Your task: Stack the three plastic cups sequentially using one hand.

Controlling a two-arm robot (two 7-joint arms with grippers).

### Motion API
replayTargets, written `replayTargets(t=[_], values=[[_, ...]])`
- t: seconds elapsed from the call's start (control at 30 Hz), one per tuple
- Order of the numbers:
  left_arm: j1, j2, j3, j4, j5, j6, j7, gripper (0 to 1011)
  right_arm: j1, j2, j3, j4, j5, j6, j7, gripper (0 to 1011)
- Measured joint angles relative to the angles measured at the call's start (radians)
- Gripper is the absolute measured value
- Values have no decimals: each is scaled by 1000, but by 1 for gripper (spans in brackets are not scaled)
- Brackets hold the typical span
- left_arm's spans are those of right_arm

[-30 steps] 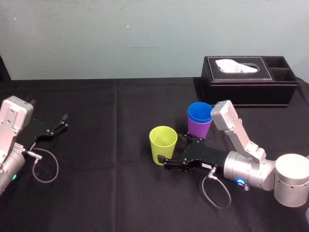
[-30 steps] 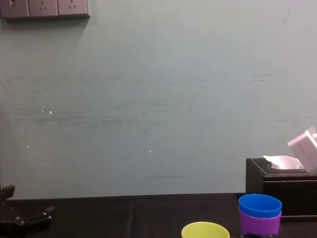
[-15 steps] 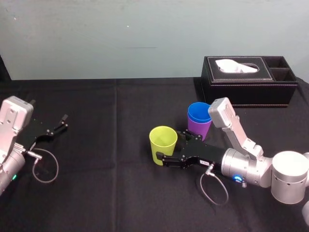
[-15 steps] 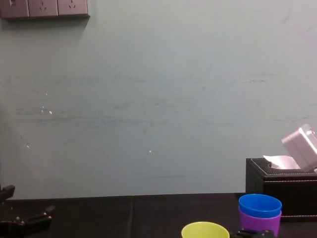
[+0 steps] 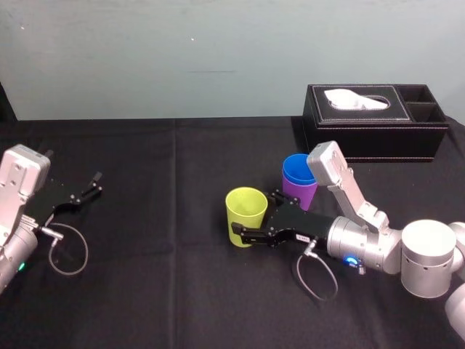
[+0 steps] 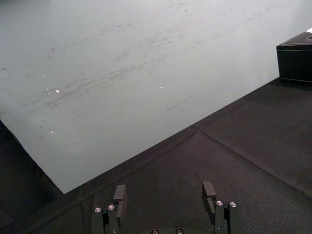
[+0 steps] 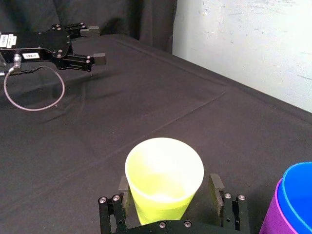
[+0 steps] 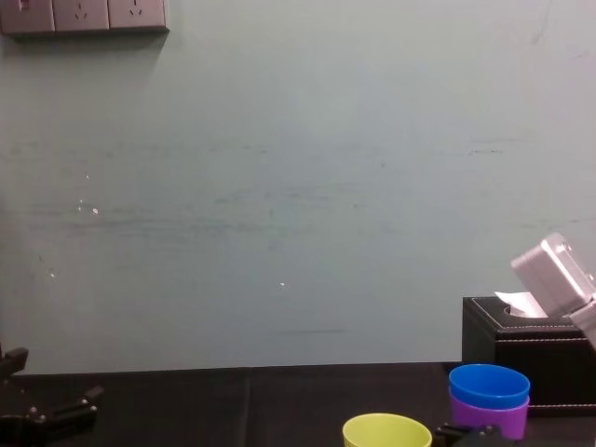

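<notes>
The yellow-green cup [image 5: 245,213] stands upright on the black cloth, also seen in the right wrist view [image 7: 164,176] and the chest view [image 8: 386,431]. My right gripper [image 5: 254,216] is open and straddles it, one finger on each side [image 7: 214,185], with a small gap showing at one side. Just behind and to the right, the blue cup [image 5: 299,168] sits nested inside the purple cup [image 5: 298,193]. My left gripper [image 5: 93,183] is parked at the far left, open and empty [image 6: 165,195].
A black stitched tissue box [image 5: 374,121] stands at the back right, behind the nested cups. A grey cable loop [image 5: 67,251] lies by the left arm. The black table cloth [image 5: 160,218] stretches bare between the two arms.
My right gripper has slid leftward along the table, so its fingers now reach farther past the yellow-green cup's sides. The cups and the left arm have stayed put.
</notes>
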Motion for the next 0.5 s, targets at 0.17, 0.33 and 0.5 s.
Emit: replayTargets(t=[0.17,0.33,0.5], values=[[0,0,0,0,0,0,0,1010,13,-9,-3,16,-4,-3,5,1003],[0,0,0,0,0,0,0,1010,17,-12,-4,19,-4,-2,10,1003],[0,0,0,0,0,0,0,1010,20,-13,-6,20,-3,-1,16,1003]])
